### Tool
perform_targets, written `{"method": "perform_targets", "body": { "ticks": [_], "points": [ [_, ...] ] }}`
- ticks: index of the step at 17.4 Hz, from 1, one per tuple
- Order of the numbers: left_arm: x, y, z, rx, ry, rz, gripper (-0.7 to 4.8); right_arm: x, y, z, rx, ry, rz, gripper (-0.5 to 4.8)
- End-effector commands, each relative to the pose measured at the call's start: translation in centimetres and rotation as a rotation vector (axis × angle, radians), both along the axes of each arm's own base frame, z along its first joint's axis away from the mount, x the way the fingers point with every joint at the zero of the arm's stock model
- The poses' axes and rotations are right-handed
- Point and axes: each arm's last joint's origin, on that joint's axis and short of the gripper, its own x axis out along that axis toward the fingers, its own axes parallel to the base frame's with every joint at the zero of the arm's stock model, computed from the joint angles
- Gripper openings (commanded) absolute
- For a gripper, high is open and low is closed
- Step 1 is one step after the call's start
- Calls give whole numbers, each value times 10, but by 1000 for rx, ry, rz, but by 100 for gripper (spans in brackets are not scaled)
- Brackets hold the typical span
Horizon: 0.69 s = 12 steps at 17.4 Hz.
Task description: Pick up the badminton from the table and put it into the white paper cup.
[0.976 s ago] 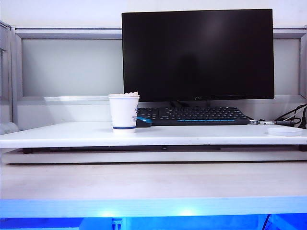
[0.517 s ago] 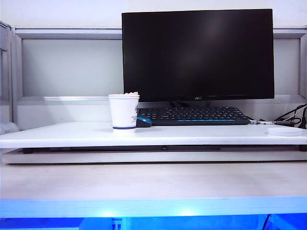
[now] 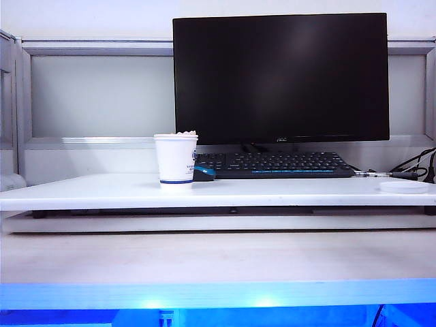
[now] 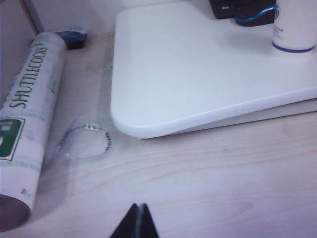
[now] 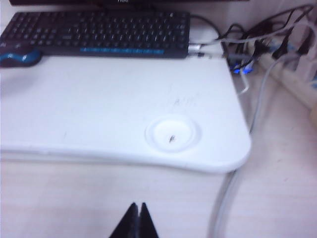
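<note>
With both claws pinched shut and empty, hanging low over the pale wood desk. Left claw [image 4: 137, 220] tips pressed together, out beyond the corner of the wide flat white board surface [image 4: 198, 84]; a printed cardboard shuttlecock tube [image 4: 27, 124] lying off to one side, a clear plastic ring [image 4: 84, 141] beside it. Right claw [image 5: 137, 220] equally clenched, facing the board's other end, just short of a flat white round disc [image 5: 172, 133], black keyboard [image 5: 99, 32] further back. Neither claw visible from the exterior view.

Out to the target now: small cream-white feather shuttlecock [image 3: 184, 133] barely peeking above the rim of the tapered white paper cup [image 3: 176, 159] with its blue band, standing on the board near the keyboard. Looks delivered already, judging by that. Well apart from both claws, nearer the left one.

Handling notes: very light, feathers brittle and easily crushed, so best taken gently at the skirt's rim or by the firmer cork nose. Cup light too, easy to tip.
</note>
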Motion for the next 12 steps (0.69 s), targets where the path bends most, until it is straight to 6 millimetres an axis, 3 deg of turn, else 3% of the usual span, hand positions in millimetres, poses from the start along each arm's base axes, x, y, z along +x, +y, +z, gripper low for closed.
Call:
{"method": "perform_targets", "body": {
  "ticks": [1,12],
  "points": [
    [1,0,-4,16,-2,6,-5,-3,0,1,16,-70,0,-9],
    [2,1,-4,17,-8,17,-5,-4,0,-46,30,2,-30,-8]
  ]
}}
